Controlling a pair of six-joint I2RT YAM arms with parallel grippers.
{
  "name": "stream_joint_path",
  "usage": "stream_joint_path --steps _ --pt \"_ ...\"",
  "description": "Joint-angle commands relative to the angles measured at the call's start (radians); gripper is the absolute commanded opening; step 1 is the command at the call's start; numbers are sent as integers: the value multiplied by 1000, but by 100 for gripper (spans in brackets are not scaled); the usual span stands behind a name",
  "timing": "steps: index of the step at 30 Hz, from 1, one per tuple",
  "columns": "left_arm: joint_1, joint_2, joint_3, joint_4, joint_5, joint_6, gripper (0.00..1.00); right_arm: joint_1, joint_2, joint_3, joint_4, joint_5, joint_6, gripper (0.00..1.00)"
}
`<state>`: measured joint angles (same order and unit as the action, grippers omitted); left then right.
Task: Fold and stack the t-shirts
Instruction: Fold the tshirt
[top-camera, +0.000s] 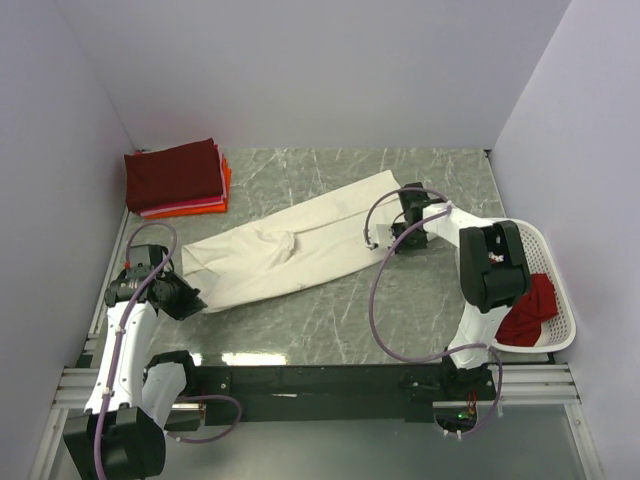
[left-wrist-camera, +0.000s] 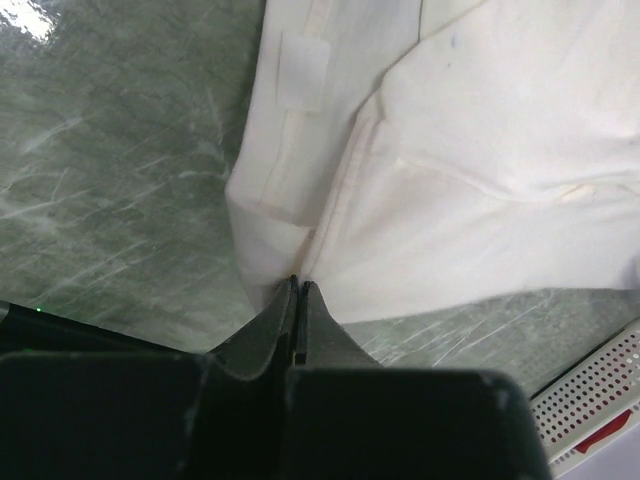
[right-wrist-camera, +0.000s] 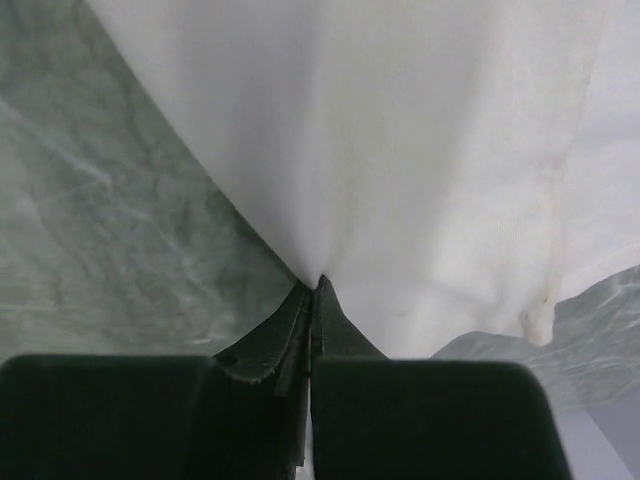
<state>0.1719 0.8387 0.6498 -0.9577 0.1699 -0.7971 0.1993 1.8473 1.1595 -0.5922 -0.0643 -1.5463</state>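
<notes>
Green marble table (top-camera: 330, 325) — cream t-shirt (top-camera: 300, 245), a long diagonal strip (rumpled mid-length).

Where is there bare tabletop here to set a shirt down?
Bare table lies in front of the cream shirt, toward the near edge, and behind it, between the folded stack and the right wall. Crowded: the right edge, with the basket and right arm, and the left edge by the left hand.
</notes>
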Motion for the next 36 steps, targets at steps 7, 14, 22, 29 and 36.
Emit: stream_joint_path --steps 7,14,22,29,36 --pt "2 -21 25 -38 49 84 0 -75 -138 -139 -43 31 -32 0" --pt "-14 -49 -33 -7 238 151 1 -84 -203 -182 -49 17 -6 11" --pt "-15 -78 83 16 258 243 58 -29 -243 38 -191 -193 213 53" --pt "-12 -71 111 441 371 256 74 162 -2 408 -372 -535 683 54" --pt "-29 406 261 582 399 364 68 215 329 790 -230 -807 1375 50"
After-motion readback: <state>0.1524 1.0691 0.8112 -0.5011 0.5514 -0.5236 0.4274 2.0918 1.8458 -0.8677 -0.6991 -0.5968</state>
